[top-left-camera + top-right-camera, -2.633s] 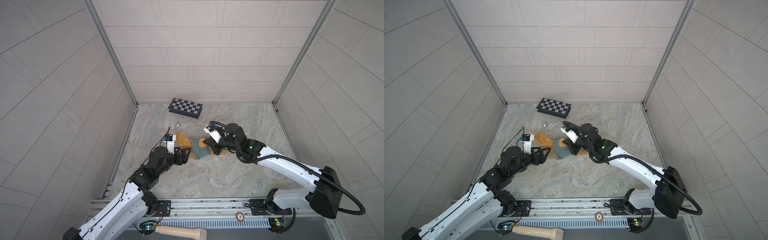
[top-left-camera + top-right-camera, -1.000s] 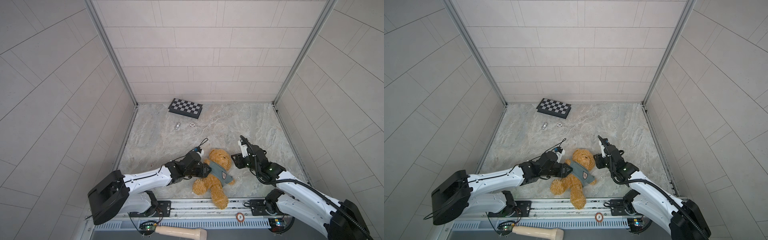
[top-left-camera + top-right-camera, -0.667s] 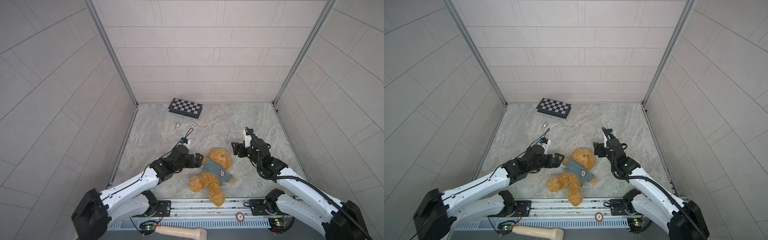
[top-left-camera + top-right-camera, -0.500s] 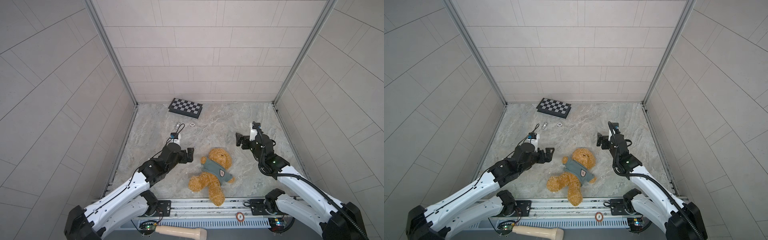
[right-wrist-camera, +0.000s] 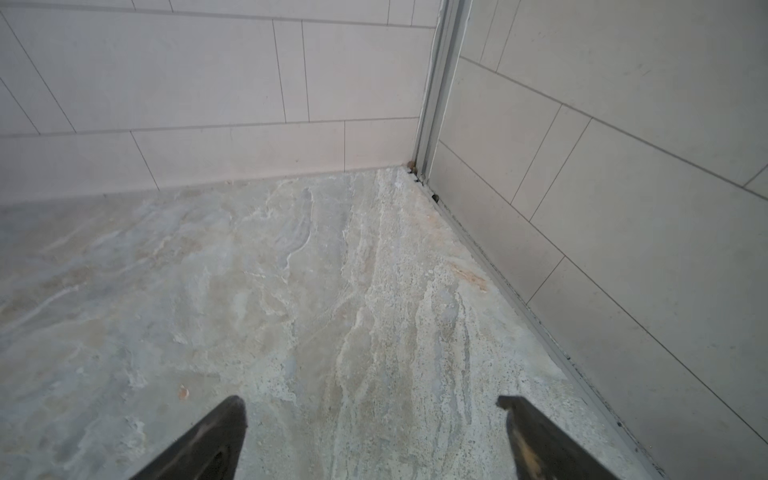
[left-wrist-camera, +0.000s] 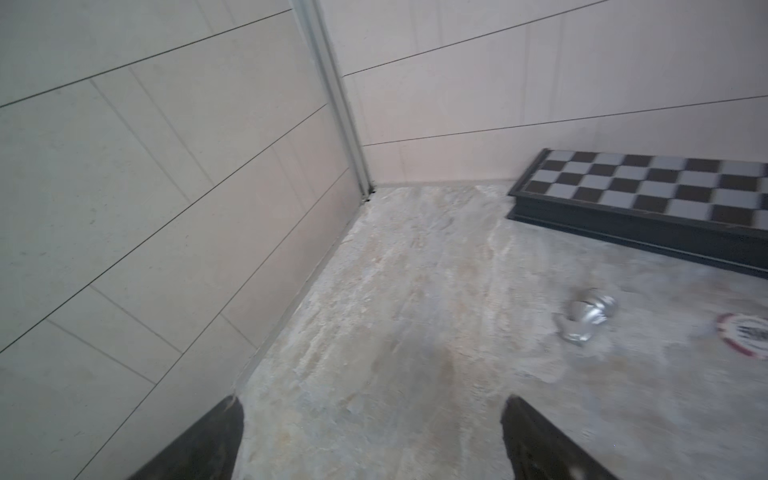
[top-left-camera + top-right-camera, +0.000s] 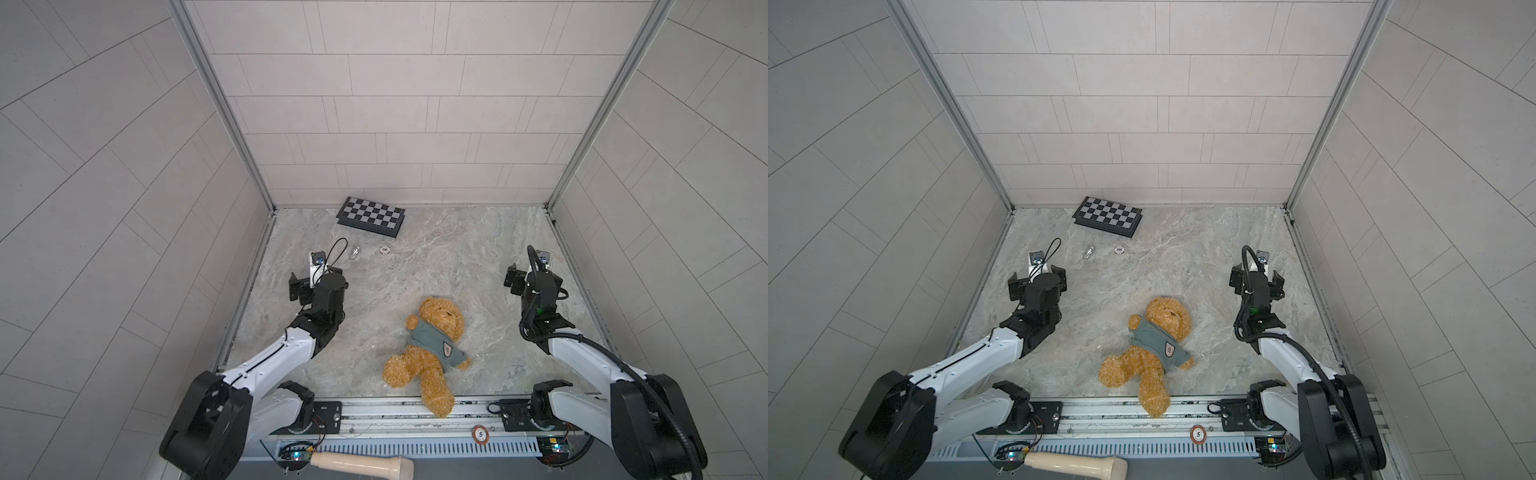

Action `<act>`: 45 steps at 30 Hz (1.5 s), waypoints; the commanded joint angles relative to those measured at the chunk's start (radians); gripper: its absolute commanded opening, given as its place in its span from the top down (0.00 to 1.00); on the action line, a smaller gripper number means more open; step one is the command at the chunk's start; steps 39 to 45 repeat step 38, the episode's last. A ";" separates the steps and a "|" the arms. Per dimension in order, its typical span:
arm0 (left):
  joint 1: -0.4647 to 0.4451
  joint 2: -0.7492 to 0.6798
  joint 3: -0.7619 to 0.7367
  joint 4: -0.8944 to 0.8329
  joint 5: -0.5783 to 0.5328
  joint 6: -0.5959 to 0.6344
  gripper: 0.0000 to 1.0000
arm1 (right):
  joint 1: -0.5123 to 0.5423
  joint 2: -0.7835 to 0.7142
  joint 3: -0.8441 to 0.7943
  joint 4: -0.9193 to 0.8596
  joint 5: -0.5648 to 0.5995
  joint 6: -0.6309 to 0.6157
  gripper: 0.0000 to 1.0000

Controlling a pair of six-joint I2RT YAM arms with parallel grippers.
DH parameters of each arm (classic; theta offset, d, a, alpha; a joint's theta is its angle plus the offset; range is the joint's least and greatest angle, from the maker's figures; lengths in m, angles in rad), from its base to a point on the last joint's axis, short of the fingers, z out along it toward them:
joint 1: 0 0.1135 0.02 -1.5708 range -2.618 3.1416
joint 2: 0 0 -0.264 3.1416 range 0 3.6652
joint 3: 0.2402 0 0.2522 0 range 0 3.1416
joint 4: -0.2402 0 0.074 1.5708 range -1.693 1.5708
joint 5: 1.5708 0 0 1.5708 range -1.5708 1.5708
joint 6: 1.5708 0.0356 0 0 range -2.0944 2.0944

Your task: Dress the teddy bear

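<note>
Lying face up near the front edge of the marbled surface (image 7: 415, 266), the teddy bear (image 7: 442, 318) sits between the two arms and a little to the right of the middle in both top views. Its head points toward the back wall. A grey-green shirt (image 7: 434, 349) covers its chest, with a small badge (image 7: 446, 350) low on the front. One paw sticks up beside the head; the other peeks out at the shirt's lower edge. One leg bends outward on the surface, and the other reaches past the front edge, its foot resting on the metal rail (image 7: 374, 409).

The left fingers (image 7: 1016, 287) stand wide apart with nothing between them, well away from the bear, close to the left wall. The left wrist view shows only bare surface between the two dark tips (image 6: 203, 449). The right fingers (image 7: 1236, 279) are likewise spread and hold nothing, raised near the right wall and clear of the bear. The right wrist view shows bare surface and the back corner between them (image 5: 208, 444).

A folded chessboard (image 7: 371, 216) lies against the back wall. Nearer the front, a small silvery piece (image 7: 354, 251) and a round chip (image 7: 385, 249) lie just beside each other. Another chip (image 7: 480, 434) sits on the rail, and a pale wooden handle (image 7: 361, 459) lies below it.
</note>
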 commanded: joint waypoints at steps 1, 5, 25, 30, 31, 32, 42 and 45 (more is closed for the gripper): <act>0.057 0.063 -0.051 0.297 0.076 0.068 0.00 | -0.010 0.068 -0.009 0.206 -0.025 -0.065 0.00; 0.128 0.217 -0.107 0.533 0.238 0.063 0.00 | -0.034 0.159 -0.030 0.304 -0.037 -0.058 0.00; 0.218 0.326 -0.088 0.570 0.391 -0.001 0.00 | -0.057 0.447 -0.092 0.639 -0.093 -0.070 0.01; 0.224 0.328 -0.079 0.557 0.408 -0.004 0.00 | -0.040 0.446 -0.061 0.581 -0.055 -0.078 0.01; 0.225 0.327 -0.078 0.553 0.409 -0.004 0.00 | -0.038 0.446 -0.056 0.565 -0.049 -0.080 0.01; 0.224 0.329 -0.078 0.556 0.408 -0.004 0.00 | -0.034 0.444 -0.048 0.549 -0.041 -0.081 0.01; 0.231 0.324 -0.080 0.554 0.420 -0.007 0.00 | -0.025 0.447 -0.061 0.587 -0.044 -0.094 0.01; 0.231 0.324 -0.080 0.554 0.420 -0.007 0.00 | -0.025 0.447 -0.061 0.587 -0.044 -0.094 0.01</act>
